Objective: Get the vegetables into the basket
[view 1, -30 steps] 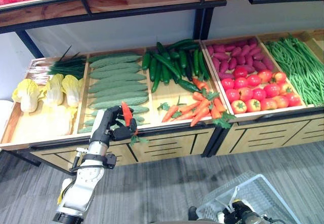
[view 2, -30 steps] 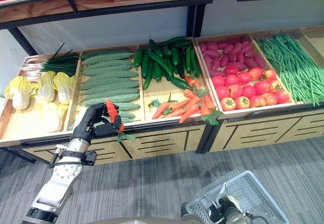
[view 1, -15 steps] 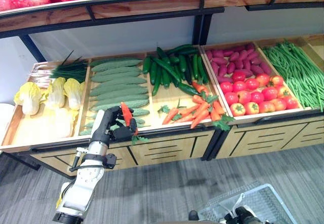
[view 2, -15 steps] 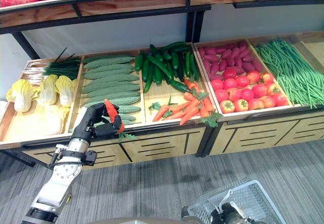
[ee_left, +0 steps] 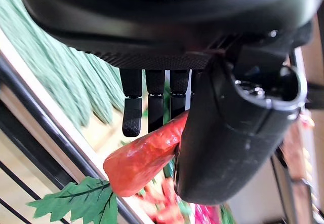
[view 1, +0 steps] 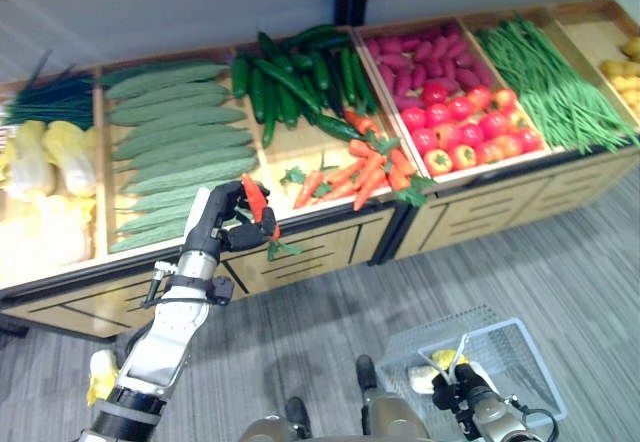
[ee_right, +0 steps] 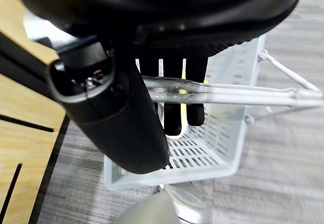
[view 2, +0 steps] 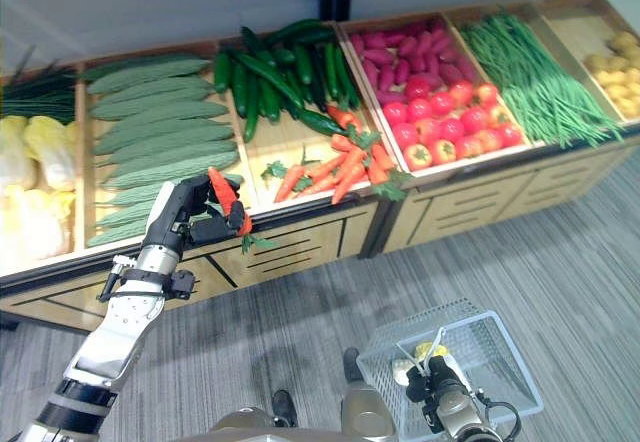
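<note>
One carrot (view 1: 254, 200) is held up, one white basket (view 2: 500, 357) hangs from the right hand, and six crates (view 1: 300, 147) of vegetables line the stand.

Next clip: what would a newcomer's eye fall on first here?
Probably the left hand, raised in front of the wooden produce stand and curled round an orange carrot with green leaves hanging below. Next, the white wire basket low above the grey floor, its handle hooked in the right hand. Behind them lie bright rows of cucumbers, tomatoes and green beans.

left hand (view 1: 222, 224) raised, fingers curled, right hand (view 2: 432, 390) seemingly gripping
</note>
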### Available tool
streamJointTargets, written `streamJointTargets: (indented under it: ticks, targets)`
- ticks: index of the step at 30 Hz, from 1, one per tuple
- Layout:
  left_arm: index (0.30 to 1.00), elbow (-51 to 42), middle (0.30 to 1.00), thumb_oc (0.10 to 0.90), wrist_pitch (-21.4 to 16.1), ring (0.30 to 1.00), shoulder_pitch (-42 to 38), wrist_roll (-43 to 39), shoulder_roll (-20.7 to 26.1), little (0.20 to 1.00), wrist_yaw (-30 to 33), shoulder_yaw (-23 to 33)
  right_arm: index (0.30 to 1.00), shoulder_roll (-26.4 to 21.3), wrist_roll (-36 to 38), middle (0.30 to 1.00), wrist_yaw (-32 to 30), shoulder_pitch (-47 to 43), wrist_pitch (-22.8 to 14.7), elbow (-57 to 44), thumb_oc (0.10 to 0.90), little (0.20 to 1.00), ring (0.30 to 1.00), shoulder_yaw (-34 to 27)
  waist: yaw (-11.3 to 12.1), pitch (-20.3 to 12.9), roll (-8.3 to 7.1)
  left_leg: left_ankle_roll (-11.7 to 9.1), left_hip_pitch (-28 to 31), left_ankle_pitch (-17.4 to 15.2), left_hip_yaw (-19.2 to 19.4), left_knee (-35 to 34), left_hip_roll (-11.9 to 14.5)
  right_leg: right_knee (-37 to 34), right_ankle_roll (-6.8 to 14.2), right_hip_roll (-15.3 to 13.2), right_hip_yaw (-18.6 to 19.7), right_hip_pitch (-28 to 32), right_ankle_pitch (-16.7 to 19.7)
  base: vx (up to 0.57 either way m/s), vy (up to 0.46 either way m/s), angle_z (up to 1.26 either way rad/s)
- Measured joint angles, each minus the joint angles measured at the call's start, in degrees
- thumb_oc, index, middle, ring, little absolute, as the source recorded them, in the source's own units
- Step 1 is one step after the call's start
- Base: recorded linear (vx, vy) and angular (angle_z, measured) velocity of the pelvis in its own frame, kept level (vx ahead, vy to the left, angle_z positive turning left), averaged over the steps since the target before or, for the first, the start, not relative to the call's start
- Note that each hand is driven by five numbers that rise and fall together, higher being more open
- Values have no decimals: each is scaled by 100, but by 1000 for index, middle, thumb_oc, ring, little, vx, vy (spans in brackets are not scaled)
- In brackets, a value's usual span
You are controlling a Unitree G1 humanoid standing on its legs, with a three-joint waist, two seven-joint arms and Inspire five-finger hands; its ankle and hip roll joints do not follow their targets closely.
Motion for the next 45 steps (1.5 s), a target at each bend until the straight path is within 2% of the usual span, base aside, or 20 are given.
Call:
streamJointTargets:
  ticks: [1, 2, 3, 5, 6, 7, 8, 9, 11, 12, 13, 14, 15, 18, 22, 28, 31, 36, 45]
  targets:
    - [300, 28, 300, 400, 0, 300, -22, 0, 45, 300, -7, 1, 300, -1, 1, 300, 3, -73, 6, 10, 400, 300, 300, 26, 5, 68, 57, 54, -33, -41, 180, 41, 74, -114, 36, 7, -387, -59, 131, 24, 100, -70]
    - [300, 125, 300, 400, 0, 300, -93, -1, -6, 300, -27, -40, 300, -48, 2, 300, -16, -79, -10, -22, 400, 300, 300, 16, -117, 104, 143, 115, -86, -68, 203, 54, 95, -6, -52, -22, -718, -118, -134, 40, 57, -90]
    - [300, 148, 300, 400, 3, 300, -82, -1, -54, 300, -31, -74, 300, -110, 5, 300, -57, -86, 27, 53, 400, 300, 300, -125, -147, 191, 308, 163, 25, -24, 445, -148, 115, 533, -21, -249, -1531, -137, -567, 22, 20, -67]
    - [300, 139, 300, 400, 5, 300, -81, -1, -68, 300, -29, -76, 300, -162, 48, 300, -42, 76, 89, 76, 400, 300, 300, -157, -225, 211, 353, 160, 105, -37, 525, -206, 152, 703, 6, -471, -1568, 219, -790, 36, -29, -42]
    - [300, 138, 300, 400, 8, 300, -67, -1, -54, 300, -25, -75, 300, -154, 48, 300, -55, 147, 89, 73, 400, 300, 300, -143, -201, 203, 404, 56, 151, 79, 567, -287, 182, 789, -47, -506, -1663, 295, -866, 68, -82, -29]
    - [300, 129, 300, 400, 9, 300, -62, -1, -26, 300, -21, -72, 300, -155, 46, 300, -54, 199, 95, 75, 400, 300, 300, -137, -129, 181, 428, 23, 189, 119, 657, -356, 209, 860, 0, -529, -1719, 337, -928, 71, -96, -63]
    - [300, 111, 300, 400, 15, 300, -1, 0, 32, 300, -13, 48, 300, -135, 42, 300, -19, 177, 132, 125, 400, 300, 300, 4, -5, 172, 442, -44, 285, 163, 943, -465, 303, 1306, 6, -686, -2165, 388, -1216, 57, -82, -95]
    - [300, 101, 300, 400, 17, 300, 80, 0, 59, 300, -8, 133, 300, -120, 37, 300, -8, 204, 154, 151, 400, 300, 300, 8, 70, 111, 432, -64, 310, 179, 1083, -516, 337, 1510, -10, -773, -2421, 406, -1347, 65, -118, -87]
    - [300, 70, 300, 400, 57, 300, 117, 0, 102, 300, 3, 240, 300, -98, 6, 300, 79, 202, 172, 148, 400, 300, 300, 120, 67, 86, 424, -124, 358, 199, 1257, -571, 398, 1566, 34, -946, -2836, 732, -1592, 51, -148, -49]
    - [300, 38, 300, 400, 62, 300, 180, -1, 103, 300, -12, 290, 300, -56, -4, 300, 90, 190, 194, 180, 400, 300, 300, 131, 147, 68, 410, -165, 390, 233, 1309, -595, 388, 1572, 6, -1020, -3025, 744, -1604, 9, -132, -54]
    - [300, 2, 300, 400, 76, 300, 222, 0, 144, 300, -2, 309, 300, -32, -65, 300, 82, 189, 210, 227, 400, 300, 300, 176, 205, 34, 354, -170, 386, 236, 1300, -581, 389, 1385, -52, -960, -3017, 838, -1518, 39, -250, -66]
    - [300, -34, 300, 400, 90, 300, 322, 3, 166, 300, -29, 384, 300, -55, -69, 300, 155, 194, 202, 174, 400, 300, 300, 267, 192, -34, 285, -240, 412, 281, 1329, -562, 408, 790, -117, -818, -3058, 1118, -1563, 58, -227, -62]
    - [300, -64, 300, 400, 98, 300, 446, 4, 113, 300, -71, 407, 300, -61, -73, 300, 155, 238, 211, 125, 400, 300, 300, 310, 172, -136, 307, -309, 443, 330, 1297, -515, 512, 662, -153, -683, -2962, 1188, -1549, 75, -272, -42]
    - [300, -124, 300, 400, 97, 300, 522, 5, 2, 300, -177, 328, 300, -128, -87, 300, 151, 474, 213, 119, 400, 300, 300, 312, 160, -408, 305, -314, 482, 334, 1126, -428, 653, 538, -249, -530, -3019, 1344, -1591, 38, -135, -3]
    - [300, -124, 300, 400, 99, 300, 504, 5, 0, 300, -200, 298, 300, -225, -185, 300, 133, 529, 176, 30, 400, 300, 300, 294, 84, -532, 323, -379, 442, 378, 953, -410, 705, 570, -360, -488, -3059, 1351, -1675, 34, -155, 6]
    - [300, -121, 300, 400, 118, 300, 498, 4, 12, 300, -207, 216, 300, -211, -197, 300, 87, 394, 13, -118, 400, 300, 300, 254, 19, -569, 372, -383, 371, 382, 972, -434, 634, 565, -304, -531, -2932, 1224, -1720, 39, -118, -1]
    - [300, -120, 300, 400, 122, 300, 449, 3, 12, 300, -205, 48, 300, -235, -238, 300, 7, 360, -53, -142, 400, 300, 300, 166, -69, -556, 500, -385, 202, 383, 984, -448, 588, 632, -206, -612, -2805, 979, -1796, 20, -90, -2]
    - [300, -89, 300, 400, 134, 300, 326, 1, -21, 300, -207, -307, 300, -316, -223, 300, -86, 311, -59, -117, 400, 300, 300, -144, -236, -472, 772, -383, -23, 384, 1094, -464, 541, 898, -200, -670, -2546, 536, -1802, 26, -93, -17]
    - [300, -80, 300, 400, 136, 300, 15, 0, -187, 300, -200, -368, 300, -476, 11, 300, -167, 306, -30, 5, 400, 300, 300, -287, -441, -282, 1030, -364, -90, 518, 1248, -685, 490, 1008, -192, -648, -2315, 217, -1836, 43, -150, -13]
